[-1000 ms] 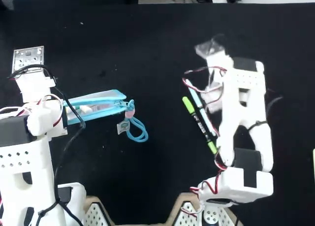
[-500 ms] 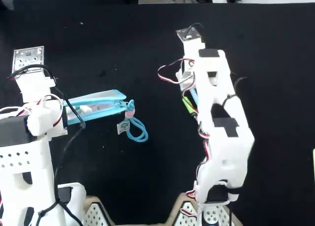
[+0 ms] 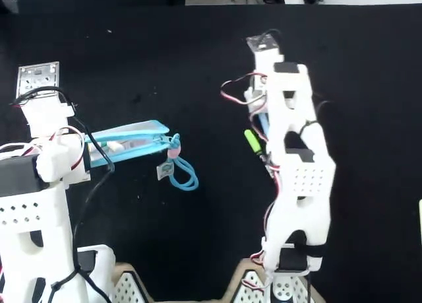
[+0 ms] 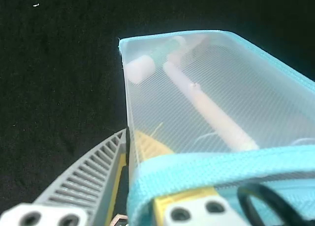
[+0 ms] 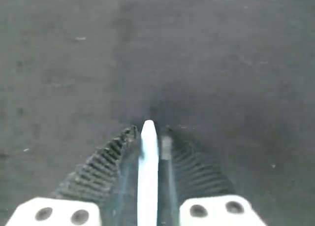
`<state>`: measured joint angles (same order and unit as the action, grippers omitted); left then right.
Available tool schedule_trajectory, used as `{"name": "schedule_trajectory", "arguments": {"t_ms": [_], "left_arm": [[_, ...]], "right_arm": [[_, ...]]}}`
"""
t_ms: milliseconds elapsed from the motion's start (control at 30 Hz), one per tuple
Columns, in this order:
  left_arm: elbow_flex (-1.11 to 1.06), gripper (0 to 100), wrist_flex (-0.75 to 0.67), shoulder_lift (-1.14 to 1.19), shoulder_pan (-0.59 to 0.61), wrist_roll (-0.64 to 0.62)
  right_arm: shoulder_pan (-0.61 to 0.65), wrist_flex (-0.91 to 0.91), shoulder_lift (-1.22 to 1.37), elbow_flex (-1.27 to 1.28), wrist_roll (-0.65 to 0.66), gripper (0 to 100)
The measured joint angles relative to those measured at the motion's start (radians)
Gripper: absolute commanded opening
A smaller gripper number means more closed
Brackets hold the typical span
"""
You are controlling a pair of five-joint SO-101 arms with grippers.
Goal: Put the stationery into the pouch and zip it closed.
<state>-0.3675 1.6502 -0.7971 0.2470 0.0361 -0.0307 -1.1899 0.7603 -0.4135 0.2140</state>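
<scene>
A clear pouch (image 3: 128, 143) with a teal rim is held up above the black table, left of centre. My left gripper (image 3: 87, 152) is shut on its end. The left wrist view shows that pouch (image 4: 211, 103) close up, with a white marker (image 4: 209, 110) and other pieces inside, and my left gripper (image 4: 129, 140) clamped on its edge. A green highlighter (image 3: 252, 142) and a light blue pen (image 3: 264, 125) lie at centre right, mostly under my right arm. My right gripper (image 5: 148, 137) is shut on the pale blue pen (image 5: 148, 167), just above the table.
A teal wrist loop (image 3: 182, 174) with a small tag trails from the pouch's zipper end. A metal bracket (image 3: 37, 75) sits at the far left. Black table cloth (image 3: 165, 65) spreads between the arms and toward the back.
My right arm swung in from the right and now stands over the two pens, hiding most of them. The left arm and the pouch have not moved.
</scene>
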Motion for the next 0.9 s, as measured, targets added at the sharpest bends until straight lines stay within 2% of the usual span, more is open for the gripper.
{"name": "schedule_trajectory", "arguments": {"t_ms": [167,400,733,900], "left_arm": [[0.000,3,0.000,0.000,0.000,0.000],[0.000,3,0.000,0.000,0.000,0.000],[0.000,3,0.000,0.000,0.000,0.000],[0.000,3,0.000,0.000,0.000,0.000]], "right_arm": [[0.006,-0.115,-0.086,0.002,0.003,1.1],[0.005,-0.227,-0.382,0.061,0.005,1.1],[0.015,-0.123,-0.962,0.542,0.006,1.1],[0.083,-0.074,-1.298,0.715,0.005,1.1]]}}
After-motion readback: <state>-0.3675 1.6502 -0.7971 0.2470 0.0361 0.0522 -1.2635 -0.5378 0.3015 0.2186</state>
